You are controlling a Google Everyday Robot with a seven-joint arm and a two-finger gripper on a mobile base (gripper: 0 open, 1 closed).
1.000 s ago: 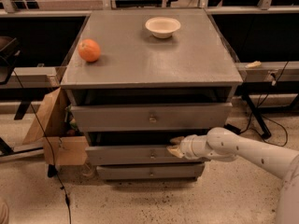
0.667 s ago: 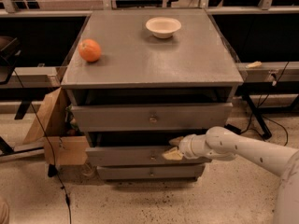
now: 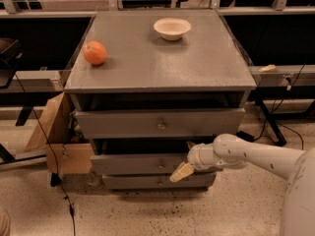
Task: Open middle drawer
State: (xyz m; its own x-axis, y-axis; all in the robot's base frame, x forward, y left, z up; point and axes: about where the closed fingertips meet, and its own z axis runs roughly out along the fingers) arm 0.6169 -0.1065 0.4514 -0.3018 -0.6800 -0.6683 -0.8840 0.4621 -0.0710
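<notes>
The grey cabinet has three drawer fronts stacked one above the other. The middle drawer (image 3: 133, 164) is the mid-sized front and has a small round metal knob (image 3: 161, 165). A dark gap shows above it, below the top drawer (image 3: 118, 124). My gripper (image 3: 183, 171) comes in from the right on a white arm (image 3: 246, 154). It sits against the right part of the middle drawer's front, just right of and slightly below the knob. Its tan tip overlaps the drawer's lower edge.
An orange (image 3: 94, 52) and a white bowl (image 3: 172, 28) sit on the cabinet top (image 3: 162, 63). The thin bottom drawer (image 3: 128, 182) is just under my gripper. A cardboard box (image 3: 56, 136) leans at the cabinet's left. Cables and dark stands lie on the floor at both sides.
My gripper's tan tip has dropped lower and slightly left on the middle drawer's front, from beside the knob to the drawer's lower edge. The drawer fronts look unchanged.
</notes>
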